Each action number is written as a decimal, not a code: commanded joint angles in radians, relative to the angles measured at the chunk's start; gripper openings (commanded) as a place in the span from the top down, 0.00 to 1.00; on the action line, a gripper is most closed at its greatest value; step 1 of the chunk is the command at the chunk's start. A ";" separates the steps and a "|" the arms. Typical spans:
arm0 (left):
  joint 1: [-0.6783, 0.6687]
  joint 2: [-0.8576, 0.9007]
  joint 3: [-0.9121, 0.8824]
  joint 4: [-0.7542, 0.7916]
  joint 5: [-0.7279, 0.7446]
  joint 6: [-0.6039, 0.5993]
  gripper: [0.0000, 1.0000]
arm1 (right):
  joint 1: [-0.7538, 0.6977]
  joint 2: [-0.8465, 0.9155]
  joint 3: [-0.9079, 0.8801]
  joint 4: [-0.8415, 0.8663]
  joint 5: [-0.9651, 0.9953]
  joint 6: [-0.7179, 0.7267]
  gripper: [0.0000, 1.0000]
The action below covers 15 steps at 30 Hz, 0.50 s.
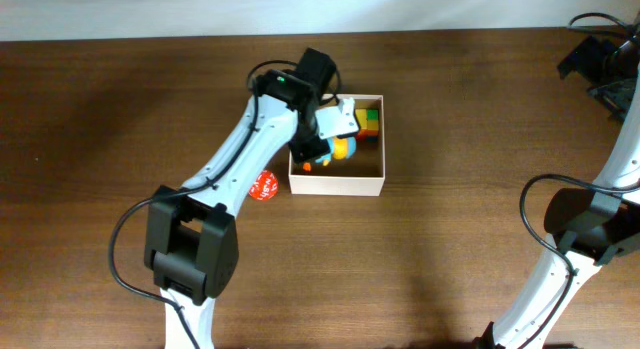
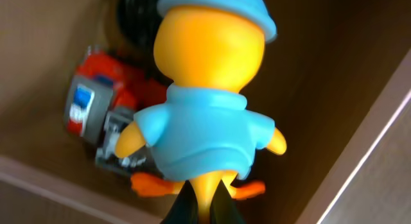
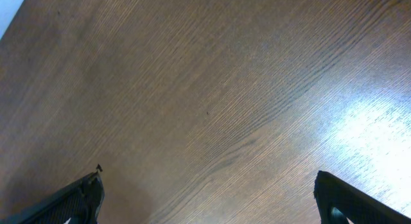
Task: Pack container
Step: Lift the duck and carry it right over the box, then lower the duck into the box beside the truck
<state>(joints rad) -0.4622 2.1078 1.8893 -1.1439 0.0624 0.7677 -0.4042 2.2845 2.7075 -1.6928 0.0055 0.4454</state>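
The container (image 1: 337, 183) is a square white box with a tan inside, near the table's middle. My left gripper (image 2: 207, 201) is shut on a yellow duck toy in a blue shirt and cap (image 2: 205, 108) and holds it inside the container; the duck also shows in the overhead view (image 1: 341, 149). Under the duck lies a red toy truck (image 2: 103, 115). Coloured blocks (image 1: 371, 121) sit in the container's far right corner. My right gripper (image 3: 209, 198) is open and empty over bare wood; in the overhead view it sits at the far right edge (image 1: 610, 64).
A small red round toy (image 1: 264, 187) lies on the table just left of the container. The container's wall (image 2: 379, 134) runs close on the duck's right in the left wrist view. The left arm (image 1: 240, 149) reaches over the container's left side.
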 commanded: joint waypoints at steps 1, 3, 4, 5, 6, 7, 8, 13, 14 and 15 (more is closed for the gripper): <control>0.025 0.002 0.017 -0.013 0.074 -0.035 0.98 | 0.005 0.000 0.010 -0.005 -0.001 0.000 0.01; 0.029 0.002 0.017 -0.017 0.100 -0.034 0.98 | 0.005 0.000 0.010 -0.005 -0.001 0.000 0.01; 0.028 0.003 0.017 -0.017 0.099 -0.034 0.98 | 0.005 0.000 0.010 -0.005 -0.001 0.000 0.01; 0.028 0.003 0.017 -0.017 0.099 -0.034 0.98 | 0.005 0.000 0.010 -0.005 -0.001 0.000 0.01; 0.028 0.003 0.017 -0.017 0.099 -0.034 0.98 | 0.005 0.000 0.010 -0.005 -0.001 0.000 0.01; 0.028 0.003 0.017 -0.017 0.099 -0.034 0.98 | 0.005 0.000 0.010 -0.005 -0.001 0.000 0.01; 0.028 0.003 0.017 -0.018 0.099 -0.034 0.98 | 0.005 0.000 0.010 -0.005 -0.001 0.000 0.01; 0.029 0.003 0.017 -0.038 0.098 -0.034 0.98 | 0.005 0.000 0.010 -0.005 -0.001 0.000 0.01; 0.029 0.003 0.017 -0.044 0.098 -0.034 0.98 | 0.005 0.000 0.010 -0.005 -0.001 0.000 0.01; 0.029 0.003 0.017 -0.048 0.098 -0.034 0.98 | 0.005 0.000 0.010 -0.005 -0.001 0.000 0.01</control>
<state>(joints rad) -0.4381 2.1078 1.8893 -1.1767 0.1402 0.7429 -0.4042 2.2845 2.7075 -1.6928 0.0055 0.4450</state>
